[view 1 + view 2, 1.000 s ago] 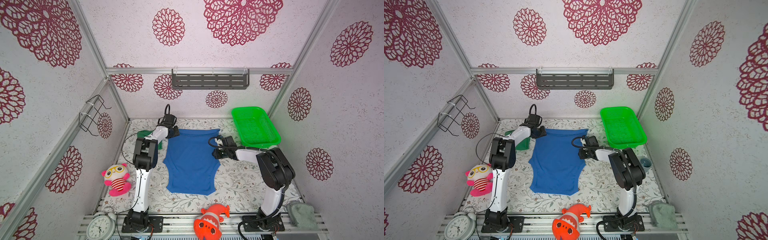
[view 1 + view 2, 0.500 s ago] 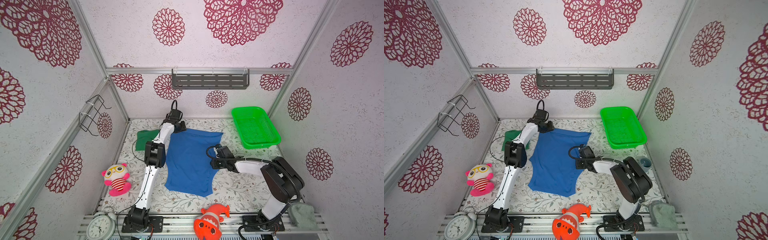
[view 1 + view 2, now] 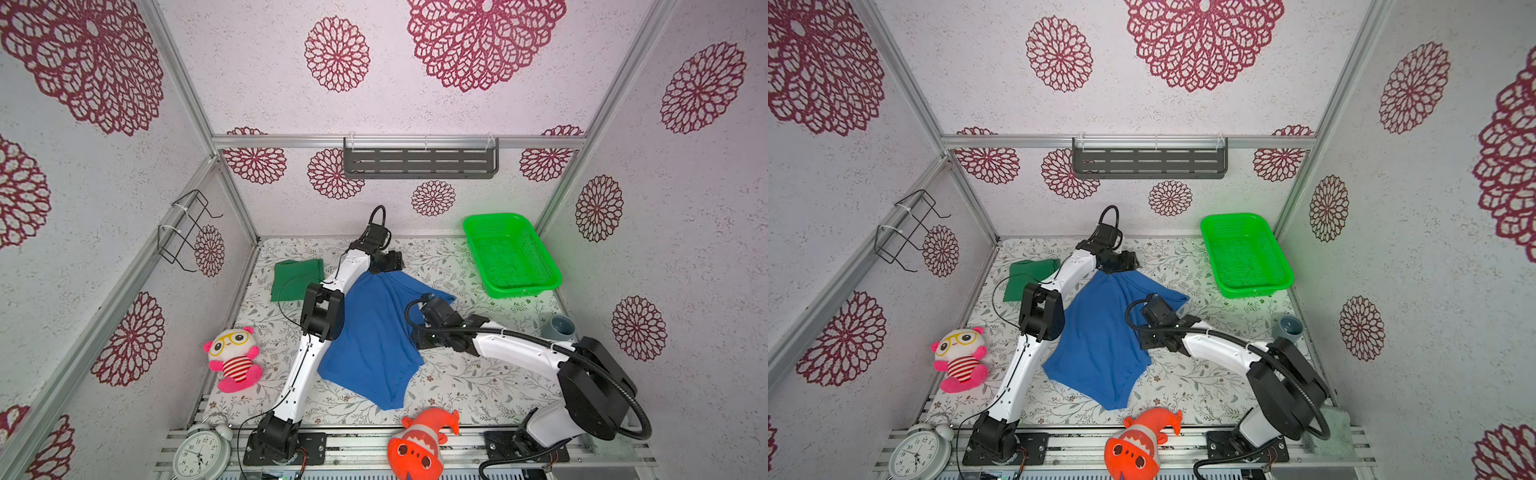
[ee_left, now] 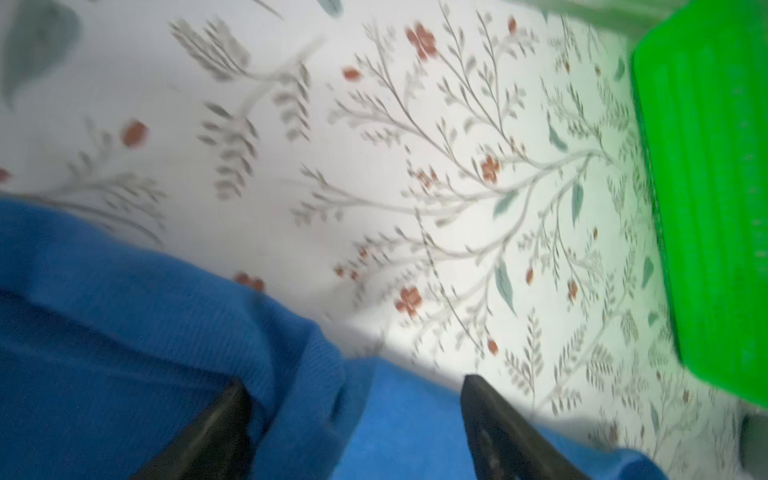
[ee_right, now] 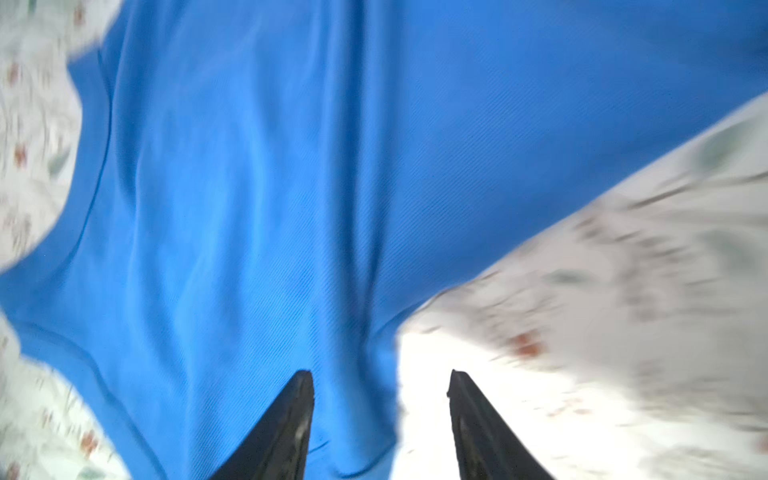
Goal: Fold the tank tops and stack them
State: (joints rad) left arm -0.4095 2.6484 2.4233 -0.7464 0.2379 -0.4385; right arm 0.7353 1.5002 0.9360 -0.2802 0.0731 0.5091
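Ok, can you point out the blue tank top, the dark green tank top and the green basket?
blue tank top (image 3: pixel 370 332), in a top view, middle of the spread cloth.
dark green tank top (image 3: pixel 293 278), in a top view, centre of the cloth.
green basket (image 3: pixel 525 289), in a top view, its near wall.

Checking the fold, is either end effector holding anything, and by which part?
Nothing looks held: the left end effector and the right end effector both stand open, with the blue tank top lying loose between their jaws.
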